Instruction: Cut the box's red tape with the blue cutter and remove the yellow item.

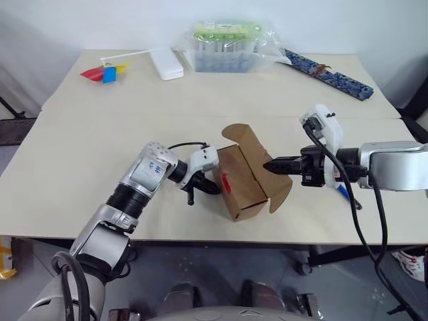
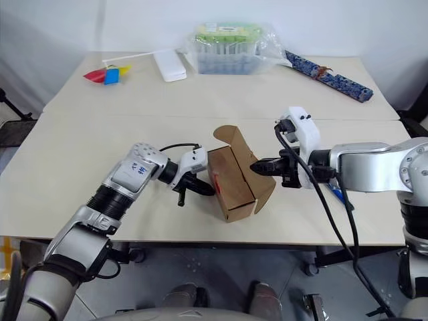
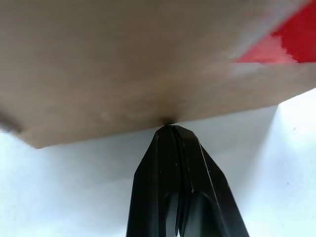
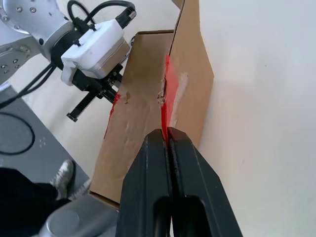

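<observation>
Brown box [image 1: 242, 179] (flaps open), between both closed tools, touching each

- The box [image 1: 242, 179], a small plain brown cardboard carton, sits near the front edge of the table with its top flap raised and its long side flap swung outward (the interior is hidden from the head views).
- The red tape [image 1: 226, 182] shows as a bright red patch on the box's long left side; in the right wrist view a red strip also runs along the edge of the opened flap, beside torn, pale-scuffed cardboard.
- The blue cutter [image 1: 343, 192] lies flat on the table beyond the box's opened side, mostly hidden, only a short blue stretch with a dark end showing.
</observation>
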`<state>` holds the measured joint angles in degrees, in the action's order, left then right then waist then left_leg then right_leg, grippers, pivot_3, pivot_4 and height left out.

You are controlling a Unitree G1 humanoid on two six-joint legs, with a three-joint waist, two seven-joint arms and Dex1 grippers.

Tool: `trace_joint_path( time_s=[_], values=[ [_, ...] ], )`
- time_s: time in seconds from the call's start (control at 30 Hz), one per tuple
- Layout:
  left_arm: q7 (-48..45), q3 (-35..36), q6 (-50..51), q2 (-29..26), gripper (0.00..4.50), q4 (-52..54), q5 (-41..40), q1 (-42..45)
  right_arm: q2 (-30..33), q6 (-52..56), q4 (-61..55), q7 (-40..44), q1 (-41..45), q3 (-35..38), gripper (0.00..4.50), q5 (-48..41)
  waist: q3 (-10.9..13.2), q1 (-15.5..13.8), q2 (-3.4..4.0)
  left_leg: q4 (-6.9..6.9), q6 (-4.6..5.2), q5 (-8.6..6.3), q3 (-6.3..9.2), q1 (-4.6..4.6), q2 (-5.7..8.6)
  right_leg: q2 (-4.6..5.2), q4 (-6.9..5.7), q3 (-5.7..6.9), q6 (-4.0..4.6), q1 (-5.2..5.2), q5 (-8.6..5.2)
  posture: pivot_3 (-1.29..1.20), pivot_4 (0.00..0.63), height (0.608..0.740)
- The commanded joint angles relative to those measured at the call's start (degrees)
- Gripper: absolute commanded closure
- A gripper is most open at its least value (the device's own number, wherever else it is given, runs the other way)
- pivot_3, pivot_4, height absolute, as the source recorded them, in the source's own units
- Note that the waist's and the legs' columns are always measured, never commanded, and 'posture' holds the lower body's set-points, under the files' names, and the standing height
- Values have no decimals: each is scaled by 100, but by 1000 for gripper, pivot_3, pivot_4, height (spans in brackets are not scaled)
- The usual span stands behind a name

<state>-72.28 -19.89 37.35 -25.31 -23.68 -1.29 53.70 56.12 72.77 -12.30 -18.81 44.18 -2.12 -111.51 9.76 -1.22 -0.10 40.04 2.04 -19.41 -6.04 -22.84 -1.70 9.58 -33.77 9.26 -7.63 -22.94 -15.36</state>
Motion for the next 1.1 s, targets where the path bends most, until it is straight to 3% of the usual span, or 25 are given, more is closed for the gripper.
trace_joint_path(
  time_s=[0.03, 0.3, 0.43, 0.6, 0.83, 1.1],
  values=[
    [-358, 806, 619, -255, 4500, 113, -771, 634, 159, -177, -122, -55, -38, -227, 4492, -149, 6, 12, -10, 3, -2, 1, -2, -18, -4, -2, -9, -5, 0, -26, 0, 0, 150, 740],
    [-617, 1553, 1674, -596, 4500, 563, -1879, 1147, 293, -298, -117, 69, 12, -396, 4492, -149, 10, 14, -16, -8, -10, 2, -60, -41, 4, -13, -19, -5, -3, -61, 1, 0, 150, 740],
    [-508, 1316, 1920, -504, 4500, 1140, -2100, 927, 308, -322, -104, 92, 41, -463, 4492, -149, 12, 13, -19, -5, -11, 3, -67, -41, 2, -15, -16, -13, -3, -63, 1, 0, 150, 740],
    [-203, 646, 1755, -228, 4500, 1545, -1931, 421, 285, -346, -94, 86, 93, -522, 4492, -149, 12, 4, -19, -5, -12, 3, -71, -35, 2, -15, -19, -17, -2, -62, 1, 0, 150, 740],
    [-81, 159, 1034, -282, 4500, 1070, -1525, 285, 279, -401, -116, 50, 133, -558, 4492, -149, 14, 1, -22, -5, -14, 3, -78, -36, 2, -19, -18, -18, 0, -68, 0, 0, 150, 740],
    [-103, -170, 426, -748, 4500, 526, -1095, 255, 876, -386, -9, 77, -333, -323, 4492, -148, 13, -10, -23, 4, -13, 4, -80, -30, -2, -17, -18, -25, 3, -60, 2, 0, 150, 740]
  ],
)
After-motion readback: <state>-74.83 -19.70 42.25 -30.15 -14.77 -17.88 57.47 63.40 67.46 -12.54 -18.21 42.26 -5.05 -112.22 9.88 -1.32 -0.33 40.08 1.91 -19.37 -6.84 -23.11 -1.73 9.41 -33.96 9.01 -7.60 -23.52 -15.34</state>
